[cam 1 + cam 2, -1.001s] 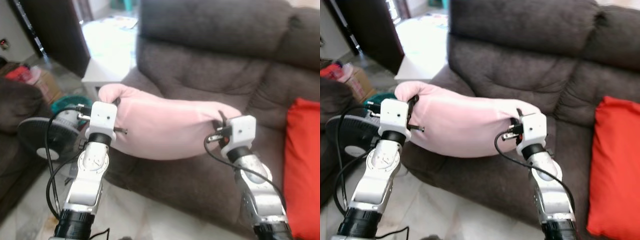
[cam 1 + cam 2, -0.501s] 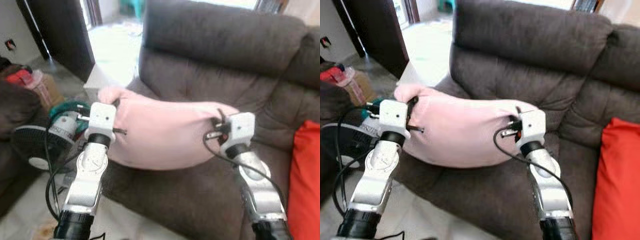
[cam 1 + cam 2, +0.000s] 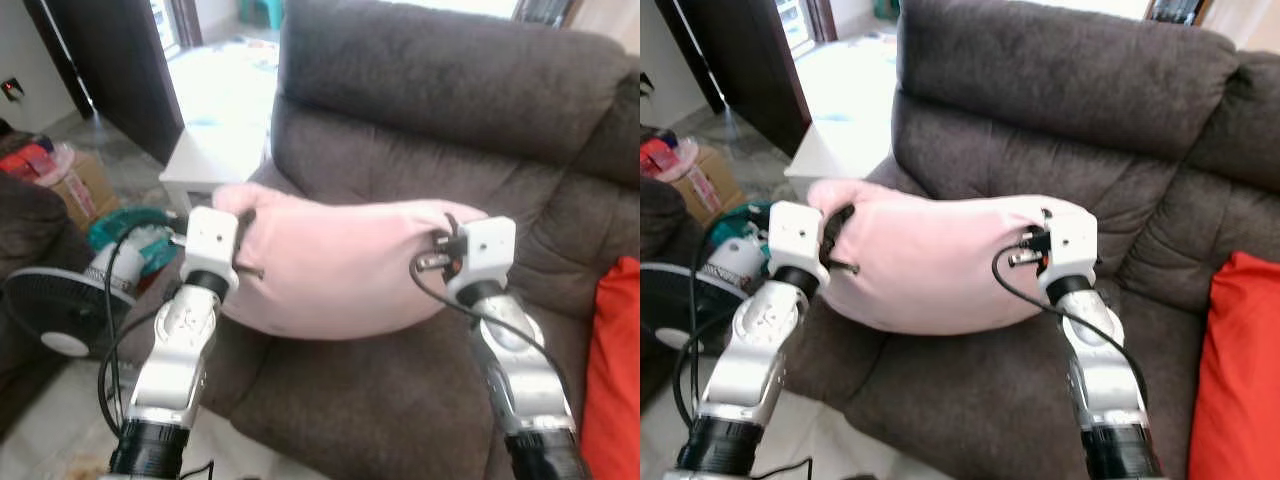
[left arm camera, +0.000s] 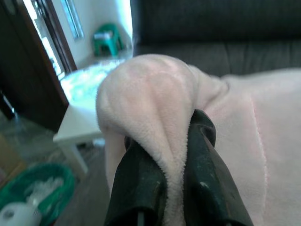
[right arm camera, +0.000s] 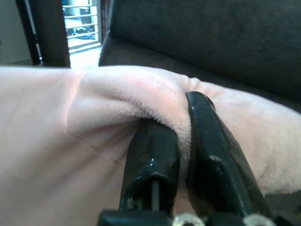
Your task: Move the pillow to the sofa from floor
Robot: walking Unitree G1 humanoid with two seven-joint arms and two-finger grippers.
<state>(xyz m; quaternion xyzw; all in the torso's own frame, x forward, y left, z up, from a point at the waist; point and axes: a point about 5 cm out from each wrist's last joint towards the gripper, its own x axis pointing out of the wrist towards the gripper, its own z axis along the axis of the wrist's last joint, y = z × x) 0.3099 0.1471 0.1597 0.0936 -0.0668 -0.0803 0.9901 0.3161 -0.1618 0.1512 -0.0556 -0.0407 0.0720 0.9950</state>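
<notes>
A long pale pink pillow (image 3: pixel 340 265) hangs between my two arms above the seat of the dark brown sofa (image 3: pixel 420 110). My left gripper (image 3: pixel 243 222) is shut on the pillow's left corner, and its black fingers (image 4: pixel 141 183) pinch a fold of the plush fabric. At the pillow's right end my right gripper (image 3: pixel 450 232) is shut too, its fingers (image 5: pixel 207 141) squeezing a fold. The pillow's underside sags close to the seat cushion (image 3: pixel 380 390); I cannot tell whether it touches.
A red cushion (image 3: pixel 612 380) lies on the sofa seat at the far right. Left of the sofa stand a white side table (image 3: pixel 215 150), a floor fan (image 3: pixel 55 310), a green basket (image 3: pixel 125 225) and a cardboard box (image 3: pixel 65 185). A dark doorway (image 3: pixel 95 60) lies beyond.
The camera has come closer to the sofa and the view has shifted. The pillow, held at both ends throughout, now sits further over the seat.
</notes>
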